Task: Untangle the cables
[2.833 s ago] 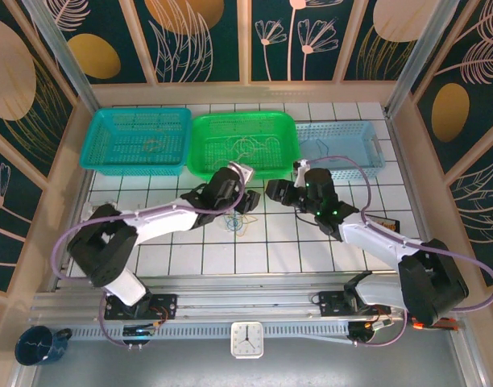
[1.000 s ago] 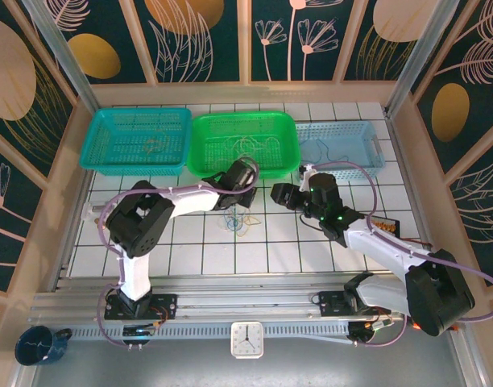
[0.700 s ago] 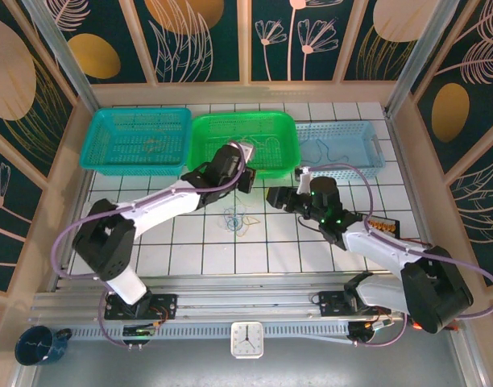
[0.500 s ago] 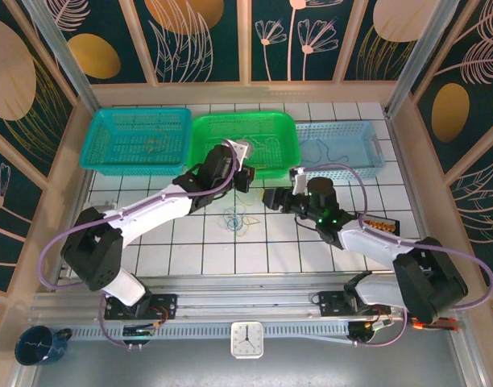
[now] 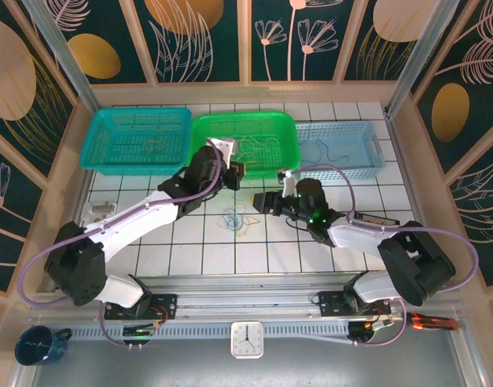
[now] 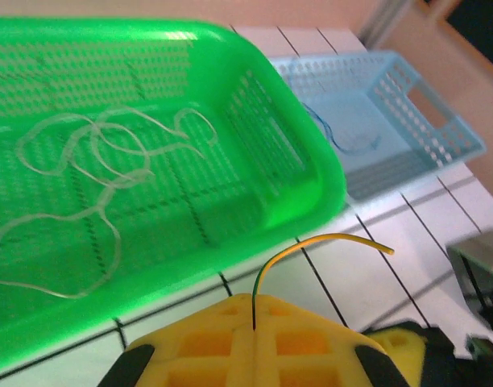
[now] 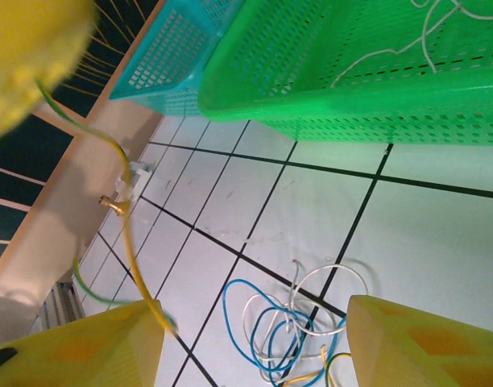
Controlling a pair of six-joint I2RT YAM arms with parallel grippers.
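Top view: the table [image 5: 182, 258] is covered w/ white square tiles and dark joints. It sits inside a wooden frame, and the walls [image 5: 37, 72] behind are dark teal w/ pale leaf drawings. Along the far edge three perforated baskets stand in a row: teal basket [image 5: 138, 110], green basket [image 5: 245, 115] and light blue basket [image 5: 377, 149]. At the near edge is a metal rail [image 5: 246, 310], and before it a small clock [image 5: 246, 339] and a dark blue mug [image 5: 35, 345]. The tangle of cables [image 5: 237, 219], blue, white and yellowish, lies on the tiles near the middle, in front of the green basket. The left gripper [image 5: 232, 169] is at the near rim of the green basket. The right gripper [image 5: 261, 201] is just beside the tangle, on its right.

Left wrist view: the yellow fingers [image 6: 311, 347] are pressed together and clamp a thin yellow-green cable [image 6: 311, 240]. It rises from the seam and bends to the right, w/ its free end in the air above the tiles. Cream-white cables [image 6: 93, 153] lie in loose loops on the green basket's floor. A blue cable [image 6: 339, 139] lies in the light blue one.

Right wrist view: the two yellow fingers [image 7: 77, 351] stand wide apart, nothing held. The tangle lies on the tile between them. The yellow-green cable hangs from a blurred yellow shape at top left, down to the picture-left finger; contact I cannot tell. A small brass part [image 7: 118, 197] lies near the frame.
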